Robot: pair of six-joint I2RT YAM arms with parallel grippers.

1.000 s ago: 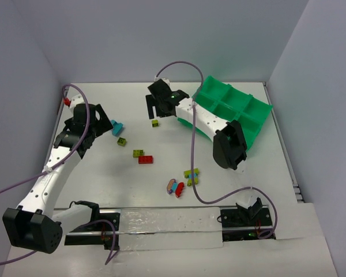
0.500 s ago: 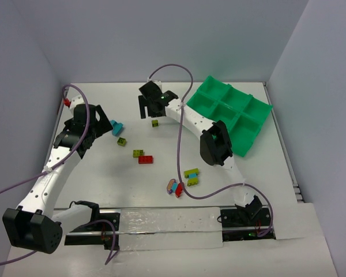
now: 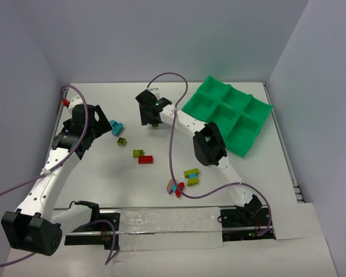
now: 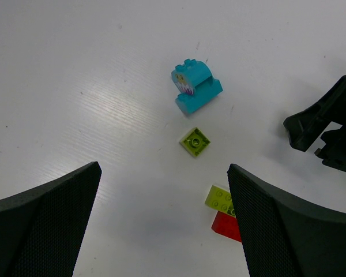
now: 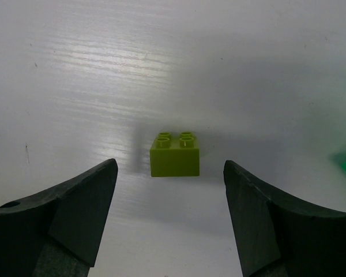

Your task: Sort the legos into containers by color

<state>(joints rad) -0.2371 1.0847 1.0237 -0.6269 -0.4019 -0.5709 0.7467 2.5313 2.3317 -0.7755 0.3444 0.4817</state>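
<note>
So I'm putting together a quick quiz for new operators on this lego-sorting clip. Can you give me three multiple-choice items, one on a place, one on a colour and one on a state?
1. Where does the green tray lie in the top view?
A. beside the left arm's base
B. on the far right part of the table
C. between the two arm bases

2. What colour is the brick between the fingers of the right claw?
A. red
B. cyan
C. olive-yellow

3. What state is the right claw in?
A. open, with the brick untouched
B. shut on the brick
C. shut on nothing

Key:
1 B: the top view shows the green tray at the far right.
2 C: the right wrist view shows the brick olive-yellow.
3 A: both fingers stand apart from the brick, which lies on the table.
</note>
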